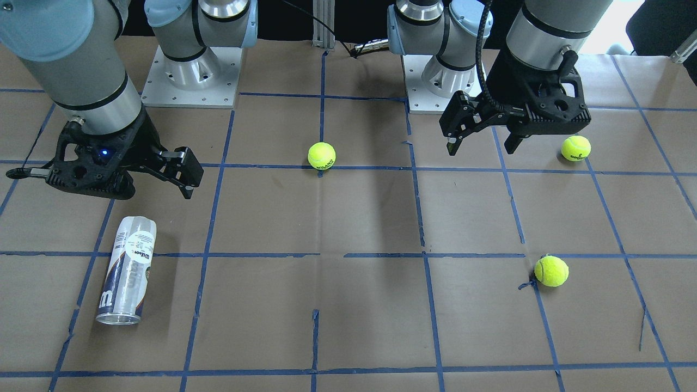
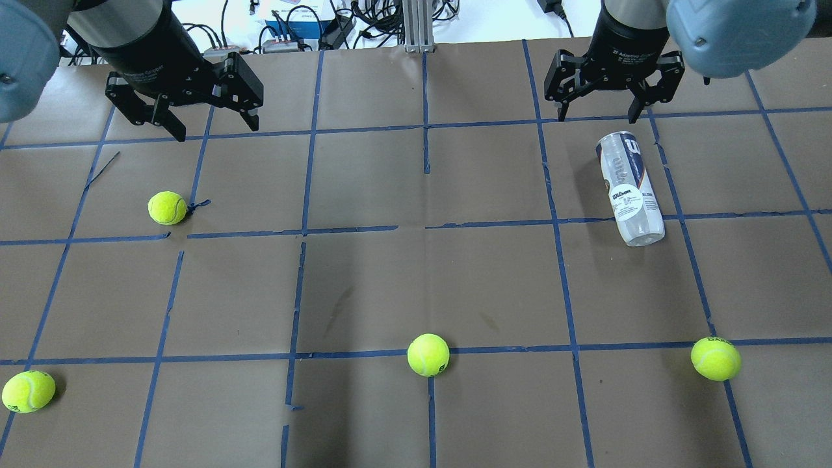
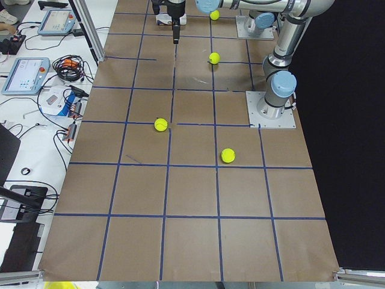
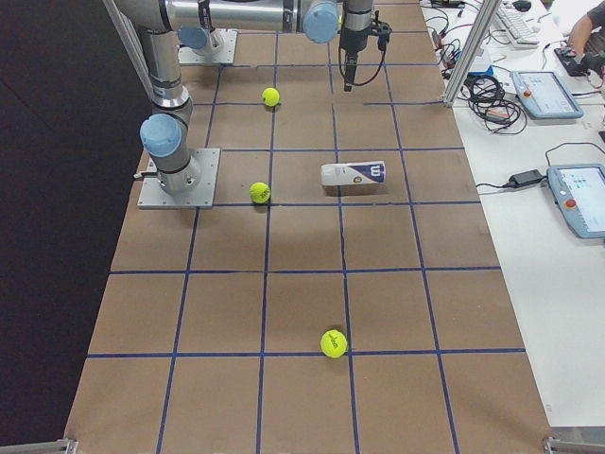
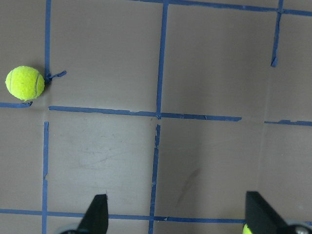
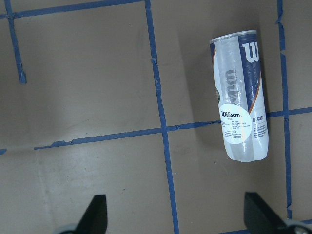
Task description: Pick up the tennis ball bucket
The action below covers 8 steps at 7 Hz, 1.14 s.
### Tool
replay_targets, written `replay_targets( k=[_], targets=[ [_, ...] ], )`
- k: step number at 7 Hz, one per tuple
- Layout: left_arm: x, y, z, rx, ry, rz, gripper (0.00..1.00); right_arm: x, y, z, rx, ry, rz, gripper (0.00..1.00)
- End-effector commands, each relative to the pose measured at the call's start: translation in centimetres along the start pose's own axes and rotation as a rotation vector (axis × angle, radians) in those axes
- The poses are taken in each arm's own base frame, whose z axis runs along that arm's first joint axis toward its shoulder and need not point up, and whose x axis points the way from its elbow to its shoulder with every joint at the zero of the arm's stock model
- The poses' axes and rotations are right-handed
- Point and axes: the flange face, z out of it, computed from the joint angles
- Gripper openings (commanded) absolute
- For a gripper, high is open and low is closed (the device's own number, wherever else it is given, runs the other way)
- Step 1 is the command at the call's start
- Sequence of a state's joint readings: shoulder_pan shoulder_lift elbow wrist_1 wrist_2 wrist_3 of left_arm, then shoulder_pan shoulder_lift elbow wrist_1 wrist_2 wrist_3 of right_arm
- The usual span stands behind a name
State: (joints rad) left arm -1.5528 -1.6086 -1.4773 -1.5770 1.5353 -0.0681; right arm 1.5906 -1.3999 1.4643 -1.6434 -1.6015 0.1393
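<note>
The tennis ball bucket [image 2: 630,188] is a clear tube with a white and navy Wilson label and a silver rim. It lies on its side on the brown table, seen also in the front view [image 1: 126,270], the right side view [image 4: 354,176] and the right wrist view [image 6: 240,95]. My right gripper [image 2: 598,114] is open and empty. It hovers above the table near the bucket, not touching it [image 1: 155,188]. In the right wrist view the bucket lies ahead and to the right of the gripper [image 6: 175,217]. My left gripper [image 2: 214,130] is open and empty, far from the bucket [image 1: 482,148].
Several yellow-green tennis balls lie loose on the table: one near the left gripper [image 2: 167,208], one at the near left [image 2: 28,391], one in the near middle [image 2: 428,355], one at the near right [image 2: 715,358]. Blue tape lines grid the table [image 2: 364,273].
</note>
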Motion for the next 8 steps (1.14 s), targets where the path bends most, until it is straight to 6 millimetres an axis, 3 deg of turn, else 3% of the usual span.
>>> replay_targets(
  k=[1,3,6,7,8],
  targets=[
    [-0.1,0.6,-0.2,-0.027,-0.010,0.001,1.00,0.0,0.0,0.3,-0.006,0.002,-0.002,1.00],
    [-0.3,0.2,-1.0,-0.003,-0.027,-0.009,1.00,0.0,0.0,0.2,-0.004,-0.001,-0.005,1.00],
    [0.2,1.3,-0.4,-0.045,-0.046,0.010,1.00,1.2,-0.6,1.4,-0.017,0.011,-0.031,1.00],
    [0.2,1.2,-0.2,-0.042,-0.046,0.009,1.00,3.2,-1.1,3.6,-0.051,0.015,-0.131,1.00],
    [0.3,0.9,0.1,-0.044,-0.044,0.013,1.00,7.5,-1.8,7.3,-0.104,0.005,-0.088,1.00]
  ],
)
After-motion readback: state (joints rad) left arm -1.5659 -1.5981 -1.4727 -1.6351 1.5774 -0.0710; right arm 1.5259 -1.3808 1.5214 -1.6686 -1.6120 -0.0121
